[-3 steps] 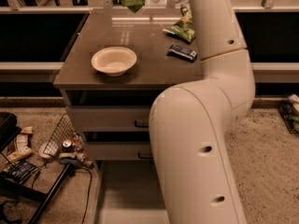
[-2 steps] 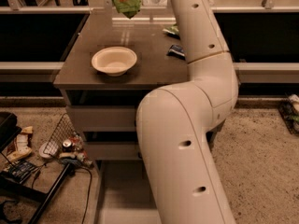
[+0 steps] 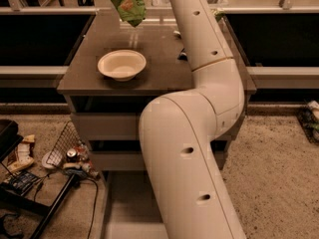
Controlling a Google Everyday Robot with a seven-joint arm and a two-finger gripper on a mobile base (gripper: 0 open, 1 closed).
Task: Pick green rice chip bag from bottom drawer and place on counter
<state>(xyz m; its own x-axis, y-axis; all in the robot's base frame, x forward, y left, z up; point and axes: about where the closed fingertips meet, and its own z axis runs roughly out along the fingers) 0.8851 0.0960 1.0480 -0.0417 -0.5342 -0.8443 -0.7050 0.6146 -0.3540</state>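
Note:
The green rice chip bag (image 3: pixel 125 2) hangs in the air above the back left part of the counter (image 3: pixel 159 63); its top is cut off by the upper edge of the view. My gripper is past that upper edge, right above the bag, and only my white arm (image 3: pixel 199 108) shows, rising from the lower middle to the top. The bottom drawer (image 3: pixel 130 203) stands pulled out at the foot of the cabinet. Its plain floor shows to the left of my arm, and the arm hides the rest.
A white bowl (image 3: pixel 122 64) sits on the counter's left half. A small dark object (image 3: pixel 182 57) and a dull green bag corner (image 3: pixel 218 15) peek out beside my arm. Two shut drawer fronts (image 3: pixel 104 126) lie below. A wire basket with clutter (image 3: pixel 70 151) and cables lie on the floor at the left.
My arm has swung left across the counter, carrying the green bag left, and now covers the objects at the counter's right. The bowl has not moved.

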